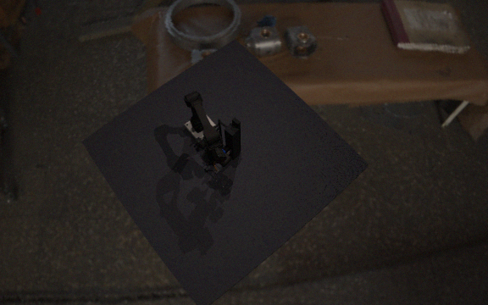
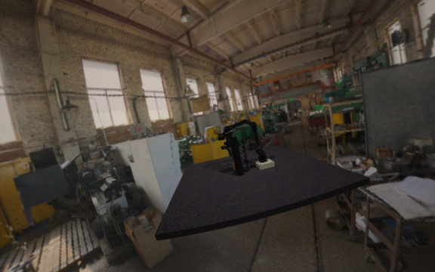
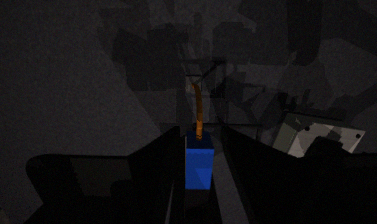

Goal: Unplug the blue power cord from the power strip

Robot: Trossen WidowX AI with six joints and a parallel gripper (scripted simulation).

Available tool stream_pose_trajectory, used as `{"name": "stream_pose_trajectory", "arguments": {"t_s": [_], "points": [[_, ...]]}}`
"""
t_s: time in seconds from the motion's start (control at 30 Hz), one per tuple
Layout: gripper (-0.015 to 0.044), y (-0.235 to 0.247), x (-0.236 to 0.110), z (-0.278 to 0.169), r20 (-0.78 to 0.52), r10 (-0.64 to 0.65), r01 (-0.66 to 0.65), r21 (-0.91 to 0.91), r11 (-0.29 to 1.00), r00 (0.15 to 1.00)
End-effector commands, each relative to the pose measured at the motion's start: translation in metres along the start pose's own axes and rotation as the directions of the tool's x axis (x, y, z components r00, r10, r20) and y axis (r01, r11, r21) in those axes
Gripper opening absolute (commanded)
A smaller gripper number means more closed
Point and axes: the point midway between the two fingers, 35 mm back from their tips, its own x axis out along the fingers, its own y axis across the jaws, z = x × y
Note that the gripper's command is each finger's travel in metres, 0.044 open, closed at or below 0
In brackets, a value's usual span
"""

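The blue plug (image 3: 199,167) (image 1: 224,151) shows between the two dark fingers in the wrist view, with its orange cord (image 3: 199,112) running away from it. My gripper (image 3: 200,131) is open around the plug; a gap shows on the plug's right side. A tall black upright piece (image 1: 234,140) (image 2: 236,155), apparently the power strip, stands on the table beside the gripper. The strip's sockets are hidden, and I cannot tell whether the plug is seated in one.
The arm stands on a pale base (image 2: 264,165) (image 3: 284,132) on the dark table (image 1: 286,148) (image 2: 263,196). The arm's shadows fall across the table beside it. The base shows at the right of the wrist view. Workshop furniture stands beyond the table edges.
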Motion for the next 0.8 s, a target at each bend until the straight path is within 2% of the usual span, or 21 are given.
{"name": "stream_pose_trajectory", "arguments": {"t_s": [0.0,0.77], "points": [[0.016,0.0,-0.002,-0.002,0.009,-0.001,0.001,0.006,1.0,1.0],[0.016,0.001,0.0,-0.032,0.006,-0.001,0.001,0.006,1.0,1.0]]}}
